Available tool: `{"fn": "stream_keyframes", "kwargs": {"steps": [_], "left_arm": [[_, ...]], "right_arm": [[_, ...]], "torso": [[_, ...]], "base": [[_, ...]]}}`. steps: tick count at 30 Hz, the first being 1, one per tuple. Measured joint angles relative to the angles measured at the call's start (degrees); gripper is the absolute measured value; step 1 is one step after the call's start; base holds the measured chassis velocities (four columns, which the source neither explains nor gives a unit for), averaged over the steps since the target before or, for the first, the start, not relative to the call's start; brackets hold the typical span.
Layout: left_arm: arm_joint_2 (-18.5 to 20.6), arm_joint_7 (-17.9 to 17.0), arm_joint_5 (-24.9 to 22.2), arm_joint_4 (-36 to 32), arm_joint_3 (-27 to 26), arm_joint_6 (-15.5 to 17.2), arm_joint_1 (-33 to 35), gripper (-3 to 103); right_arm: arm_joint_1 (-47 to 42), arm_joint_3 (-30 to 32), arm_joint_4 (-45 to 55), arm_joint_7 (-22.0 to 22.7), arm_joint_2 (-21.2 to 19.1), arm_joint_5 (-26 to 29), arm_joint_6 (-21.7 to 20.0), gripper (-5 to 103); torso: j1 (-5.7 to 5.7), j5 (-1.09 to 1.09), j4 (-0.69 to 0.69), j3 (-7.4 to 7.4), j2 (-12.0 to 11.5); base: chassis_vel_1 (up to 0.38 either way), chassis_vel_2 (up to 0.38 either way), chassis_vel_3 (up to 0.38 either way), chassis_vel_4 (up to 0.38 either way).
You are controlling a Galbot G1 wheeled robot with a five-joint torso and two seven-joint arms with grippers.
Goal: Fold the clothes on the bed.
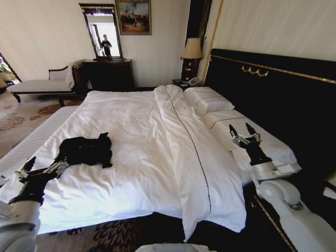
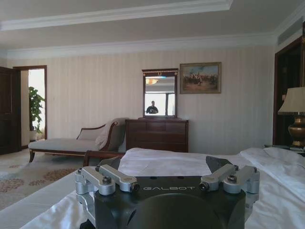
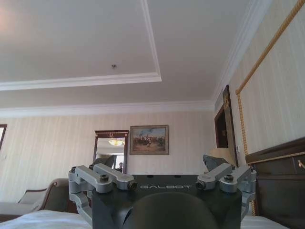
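the black t-shirt (image 1: 85, 150) lies crumpled on the white bed (image 1: 142, 157), at about 8 o'clock. the left tool (image 1: 44, 170) hovers at its 7 o'clock, fingers spread, empty. the right tool (image 1: 244, 137), also spread and empty, hangs over the pillows (image 1: 210, 102) at 3 o'clock.

The black T-shirt (image 1: 86, 150) lies so crumpled on the bed (image 1: 131, 157) that its sleeves, collar and any lettering cannot be made out, and the left gripper's fingers can be seen spread open in the head view. In both wrist views the fingertips show above the gripper bodies. The bed's near edge shows in the head view near the bottom, and the headboard (image 1: 283, 100) is cut off at the right edge.
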Motion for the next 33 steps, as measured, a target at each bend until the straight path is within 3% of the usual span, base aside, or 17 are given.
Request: {"fn": "stream_keyframes", "kwargs": {"steps": [9,33], "left_arm": [[-3.03,0.8,6.18,-0.11,3.79,-1.26,-0.93,100],[-0.03,0.93,6.14,3.06,4.77,-1.71,-3.5,100]], "right_arm": [[-0.91,0.25,-0.81,-0.2,-1.57,-2.69,-0.77,100],[-2.88,-0.08,-1.97,0.01,0.53,-4.33,-1.79,100]], "torso": [[0.0,-0.02,0.01,0.0,0.0],[0.0,-0.02,0.01,0.0,0.0]], "base": [[0.0,0.0,0.0,0.0],[0.0,0.0,0.0,0.0]]}}
